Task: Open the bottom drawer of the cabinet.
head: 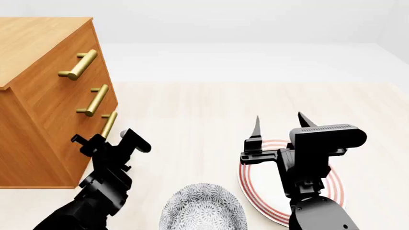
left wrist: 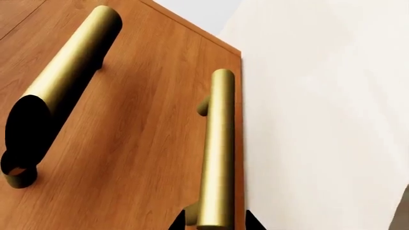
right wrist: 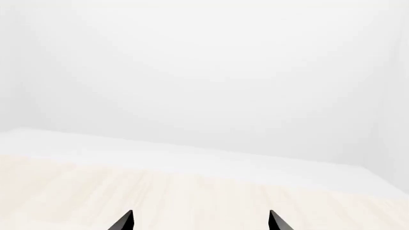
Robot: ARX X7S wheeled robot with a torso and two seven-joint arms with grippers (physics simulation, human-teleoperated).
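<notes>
The cabinet stands at the left of the head view, orange-brown wood with three stacked drawers and brass bar handles. The bottom drawer has its brass handle lowest of the three. My left gripper is at that handle. In the left wrist view the handle runs between the two dark fingertips of the left gripper, which stand apart on either side with small gaps. The middle drawer's handle lies beside it. My right gripper is open and empty above the plate.
A grey patterned bowl sits on the light wood surface near the front. A white plate with red rings lies under my right arm. A white wall is behind. The right wrist view shows only bare surface and wall.
</notes>
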